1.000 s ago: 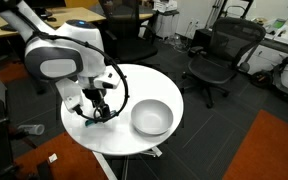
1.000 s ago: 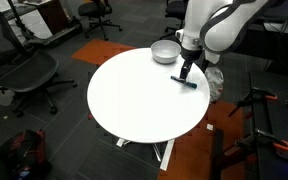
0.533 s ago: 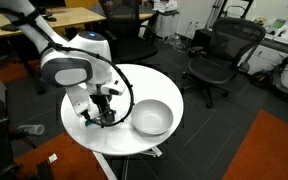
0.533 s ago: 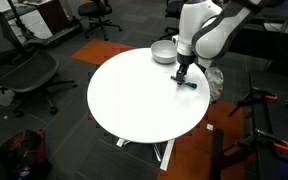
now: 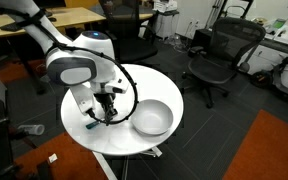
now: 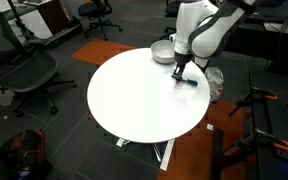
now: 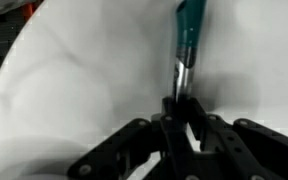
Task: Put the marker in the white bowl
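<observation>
The marker (image 7: 189, 35) is a thin teal stick with a pale silvery end, lying on the white table. In the wrist view my gripper (image 7: 180, 105) is down at the table with its jaws shut on the marker's pale end. In both exterior views the gripper (image 5: 108, 112) (image 6: 179, 76) stands low over the table and the marker (image 6: 188, 83) shows as a short dark stick beside it. The white bowl (image 5: 152, 118) (image 6: 164, 51) sits upright on the table a short way from the gripper.
The round white table (image 5: 134, 80) (image 6: 134, 100) stands on a pedestal on dark carpet. Black office chairs (image 5: 216, 55) (image 6: 29, 75) stand around it. The gripper works close to the table's edge (image 6: 206, 100).
The jaws have gone from open to shut on the marker's end. The arm has lowered slightly toward the table.
</observation>
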